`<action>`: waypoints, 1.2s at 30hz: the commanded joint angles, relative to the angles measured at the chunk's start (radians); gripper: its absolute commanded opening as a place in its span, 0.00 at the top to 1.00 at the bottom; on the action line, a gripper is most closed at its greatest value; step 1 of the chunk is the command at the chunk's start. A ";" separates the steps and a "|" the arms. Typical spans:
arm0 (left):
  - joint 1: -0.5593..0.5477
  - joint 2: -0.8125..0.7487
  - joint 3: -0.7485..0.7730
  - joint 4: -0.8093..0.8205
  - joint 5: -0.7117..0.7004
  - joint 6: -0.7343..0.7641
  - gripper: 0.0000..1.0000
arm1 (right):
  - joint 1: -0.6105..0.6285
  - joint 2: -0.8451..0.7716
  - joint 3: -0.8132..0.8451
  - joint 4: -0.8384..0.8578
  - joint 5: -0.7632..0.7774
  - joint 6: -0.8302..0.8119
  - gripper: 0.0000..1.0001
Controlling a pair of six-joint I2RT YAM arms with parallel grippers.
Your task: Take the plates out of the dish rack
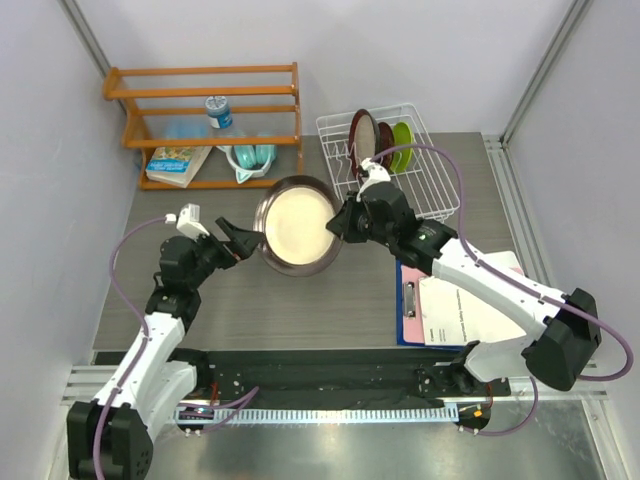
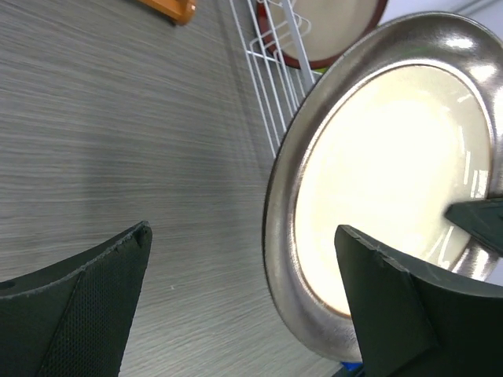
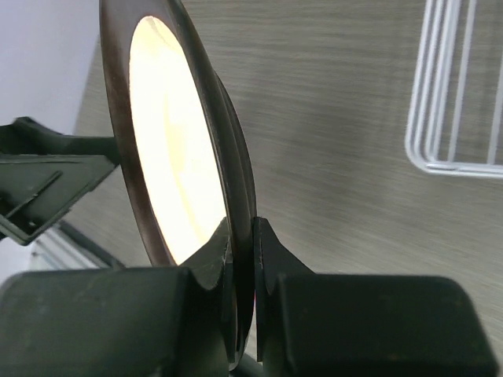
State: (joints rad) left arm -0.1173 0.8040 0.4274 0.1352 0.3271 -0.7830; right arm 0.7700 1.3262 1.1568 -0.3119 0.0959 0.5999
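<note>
My right gripper (image 1: 342,222) (image 3: 241,228) is shut on the right edge of the grey-rimmed plate (image 1: 298,225) (image 2: 385,165) (image 3: 169,149) and holds it tilted above the table, left of the dish rack (image 1: 430,185) (image 2: 267,78) (image 3: 456,118). My left gripper (image 1: 240,240) (image 2: 244,232) is open, with its jaws either side of the plate's left rim and not closed on it. The maroon-rimmed plate (image 1: 364,135) (image 2: 330,31), the dark red plate (image 1: 386,142) and the lime green plate (image 1: 403,140) stand upright in the rack.
An orange wooden shelf (image 1: 210,110) at the back left holds a can (image 1: 217,110), a book (image 1: 178,165) and a teal item (image 1: 250,157). A blue clipboard with paper (image 1: 460,300) lies under the right arm.
</note>
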 commanded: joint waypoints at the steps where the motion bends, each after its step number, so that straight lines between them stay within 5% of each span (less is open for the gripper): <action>1: 0.002 0.017 -0.050 0.219 0.107 -0.059 0.03 | -0.005 -0.053 -0.041 0.350 -0.131 0.153 0.99; 6: 0.002 0.014 -0.084 0.310 0.128 -0.090 0.23 | -0.009 -0.048 -0.104 0.444 -0.206 0.221 0.99; 10: 0.002 0.008 -0.093 0.310 0.127 -0.087 0.52 | -0.026 -0.036 -0.155 0.535 -0.266 0.284 0.99; 11: 0.002 0.006 -0.096 0.305 0.130 -0.087 0.66 | -0.029 -0.033 -0.161 0.543 -0.274 0.291 0.99; 17: 0.001 0.004 -0.107 0.245 0.121 -0.064 1.00 | -0.063 -0.027 -0.177 0.585 -0.338 0.313 0.99; 21: 0.002 -0.003 -0.096 0.195 0.086 -0.036 1.00 | -0.072 -0.027 -0.186 0.588 -0.348 0.311 0.99; 24: 0.002 -0.020 -0.064 0.117 0.052 -0.007 1.00 | -0.081 -0.022 -0.187 0.571 -0.351 0.290 0.84; 28: 0.002 -0.046 -0.026 0.029 -0.009 0.016 1.00 | -0.097 -0.024 -0.195 0.522 -0.317 0.268 0.40; 32: 0.002 -0.060 0.011 -0.057 -0.077 0.034 1.00 | -0.130 -0.025 -0.201 0.479 -0.302 0.250 0.29; 36: 0.002 -0.026 0.075 -0.120 -0.123 0.053 1.00 | -0.182 -0.051 -0.218 0.429 -0.276 0.218 0.27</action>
State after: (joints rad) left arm -0.1204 0.7624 0.4126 0.1032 0.3145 -0.8127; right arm 0.6308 1.3376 0.9173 0.0452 -0.2131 0.8494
